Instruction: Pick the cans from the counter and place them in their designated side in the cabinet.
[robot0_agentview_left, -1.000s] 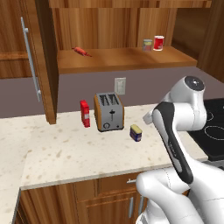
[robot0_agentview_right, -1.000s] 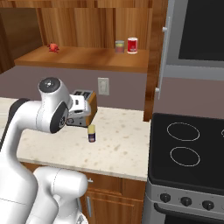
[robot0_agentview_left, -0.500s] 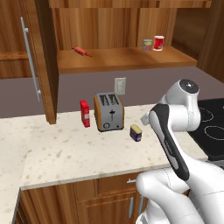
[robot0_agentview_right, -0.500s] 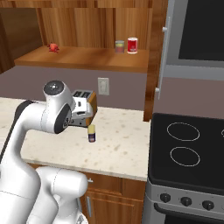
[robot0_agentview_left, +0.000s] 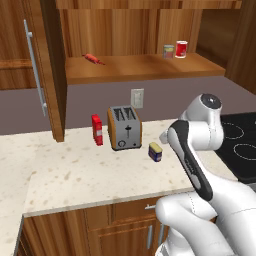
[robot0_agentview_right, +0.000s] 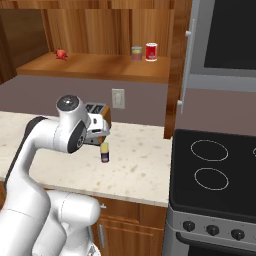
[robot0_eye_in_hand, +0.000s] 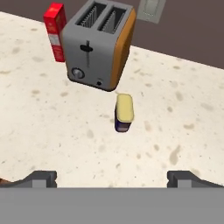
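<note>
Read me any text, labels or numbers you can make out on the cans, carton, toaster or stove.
None is legible.
Red carton: pale label patches, too blurred to read.
Dark blue can: no readable print.
Shelf can and red can: too small.
Toaster and stove knobs: no markings seen.

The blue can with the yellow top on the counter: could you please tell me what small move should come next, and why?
Probably lower the end effector toward the blue can: its fingers look spread wide, with nothing between them, and the can stands free on the counter, clear of the toaster.
</note>
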